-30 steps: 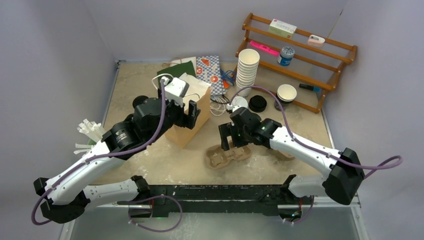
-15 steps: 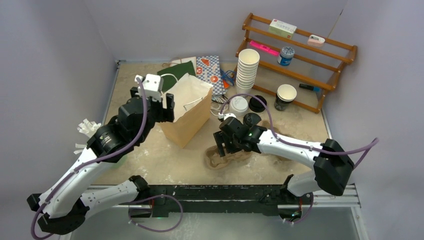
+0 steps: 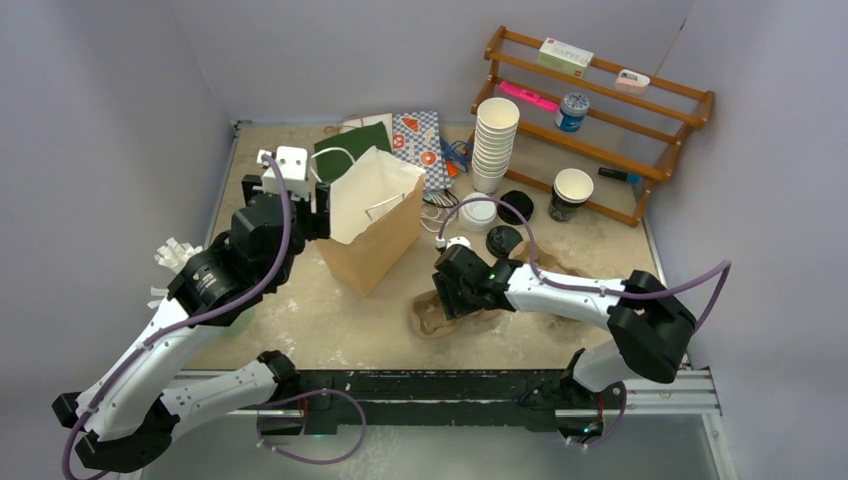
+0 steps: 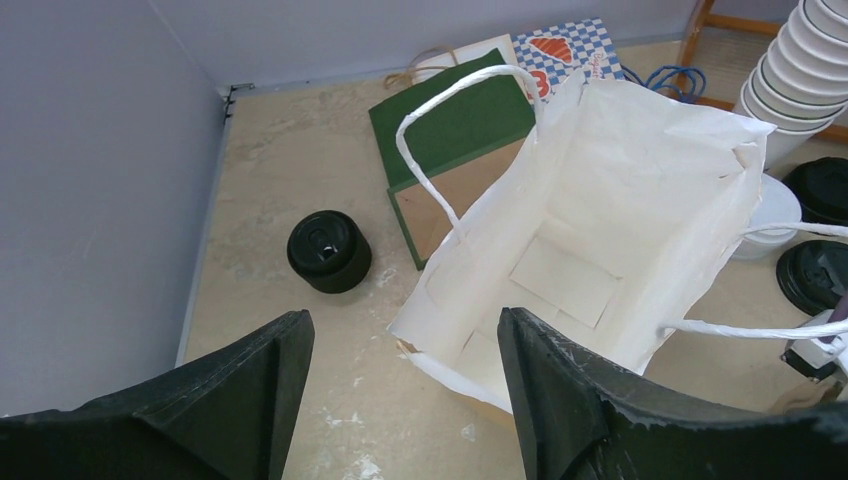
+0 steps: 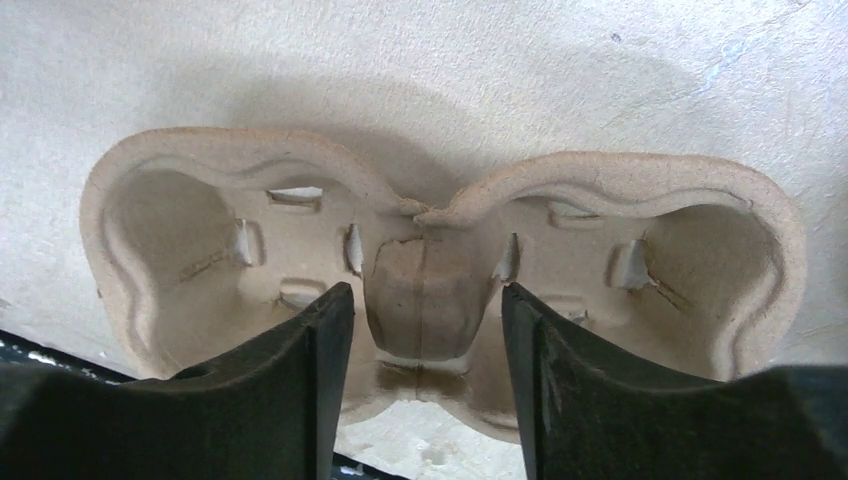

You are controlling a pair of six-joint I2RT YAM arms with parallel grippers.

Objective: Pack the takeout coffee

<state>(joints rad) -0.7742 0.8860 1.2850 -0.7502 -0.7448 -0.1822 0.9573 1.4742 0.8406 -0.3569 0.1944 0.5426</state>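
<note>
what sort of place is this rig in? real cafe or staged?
Likely a staged lab cell dressed as a takeout counter: plain grey walls, a stack of paper cups, an open paper bag and a pulp cup carrier.

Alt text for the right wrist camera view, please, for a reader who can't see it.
The right gripper straddles the raised middle of a moulded pulp two-cup carrier, with a slim gap showing on either side. Both cup wells are empty. The carrier lies flat on a pale speckled tabletop.
</note>
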